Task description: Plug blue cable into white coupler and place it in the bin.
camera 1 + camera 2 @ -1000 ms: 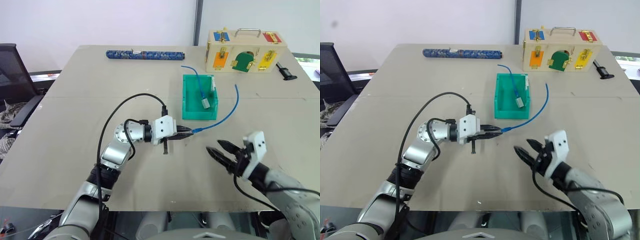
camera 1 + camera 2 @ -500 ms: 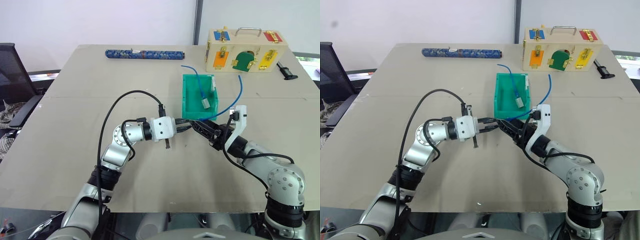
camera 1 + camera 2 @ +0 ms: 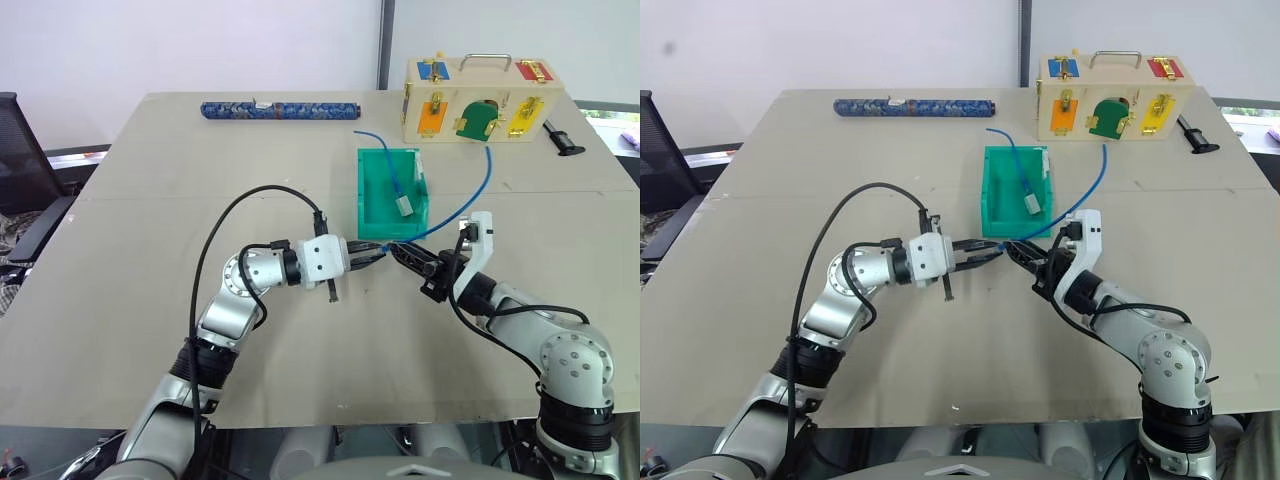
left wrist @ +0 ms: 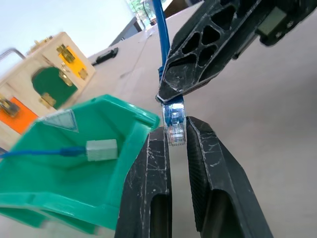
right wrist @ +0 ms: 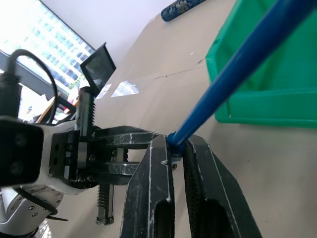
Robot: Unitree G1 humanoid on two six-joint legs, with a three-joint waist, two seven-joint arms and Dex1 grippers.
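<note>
Left claw (image 4: 177,148): fingers slightly apart, the clear plug (image 4: 175,128) of the blue cable sitting between the two fingertips; whether the pads press on it I cannot tell.
Right claw (image 3: 404,252): fingers together, clamped on the blue cable (image 3: 472,201) just behind the plug; its tip meets the left claw's tip above the bench (image 3: 150,200).
Claw relation: the two point at each other, tip to tip, just in front of the near wall of the bin (image 3: 372,225).
Blue cable: from the right claw's grip it rises and arcs away, beyond that claw, toward the wooden latch box (image 3: 484,100); the length past the grip hangs clear of the bench.
Plug: clear, with a blue boot, right at the right claw's fingertips and reaching in between the left claw's fingers.
Bin: teal, low-walled, just beyond both claw tips. Inside lies a second blue cable (image 3: 397,176) ending in a greyish block (image 3: 403,206).
White coupler: cannot make it out from where I stand.
Wooden latch box: well beyond the bin from the claws, with a metal handle and coloured latches.
Patterned blue roll (image 3: 279,109): far beyond the left claw, near the bench's far edge.
Black tool (image 3: 562,139): well beyond the right claw, beside the latch box.
</note>
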